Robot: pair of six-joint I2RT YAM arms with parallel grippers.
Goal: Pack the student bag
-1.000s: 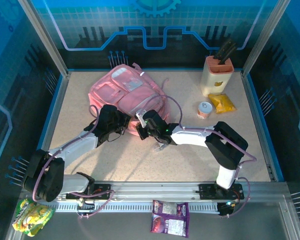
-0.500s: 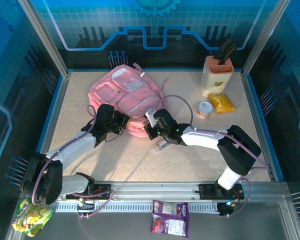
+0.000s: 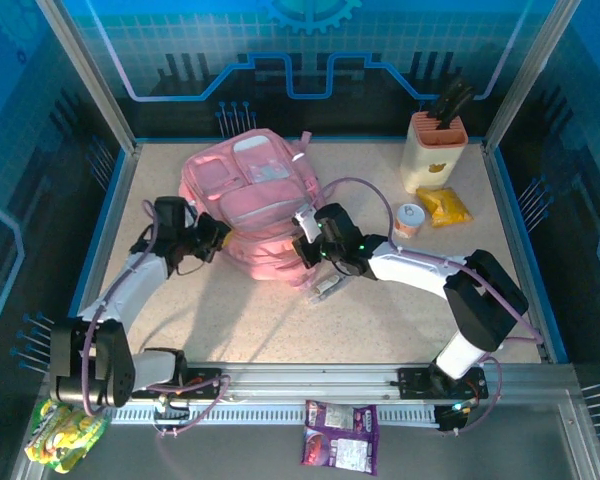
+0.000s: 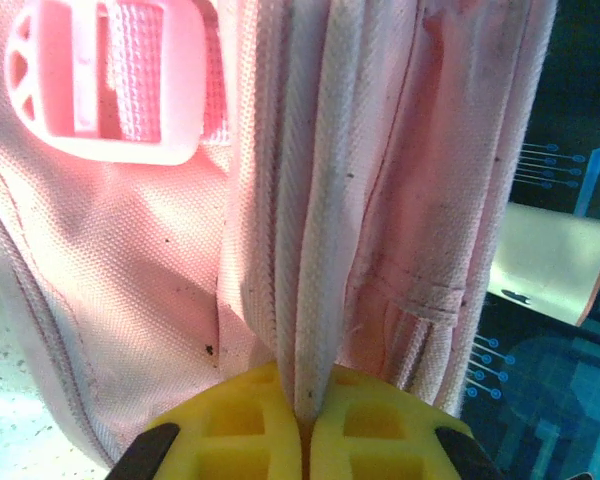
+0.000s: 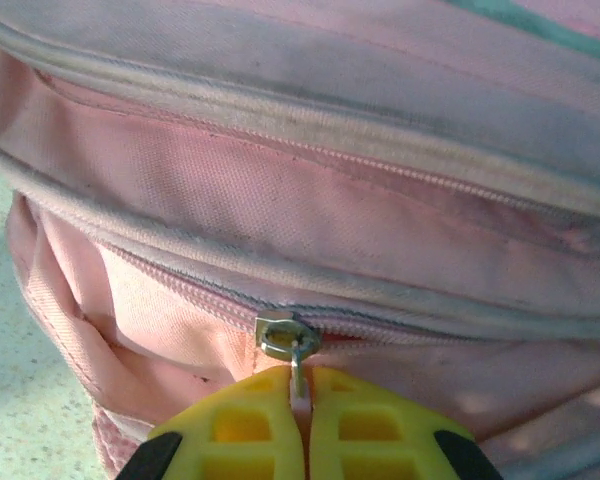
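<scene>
The student bag (image 3: 255,190), lying left of centre on the counter (image 3: 400,300), is pinched by its piped fabric edge in the left gripper's (image 4: 302,425) jaws and by its zip pull (image 5: 297,388) in the right gripper's (image 5: 302,400), so working the zip is judged in hand, and a pull along the track is called for.

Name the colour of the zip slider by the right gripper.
Silvery metal zip slider; clearest in right wrist view.

Front table (image 3: 280,335) strip open — student bag (image 3: 250,200), knife block (image 3: 433,152) crowd the back.
</scene>
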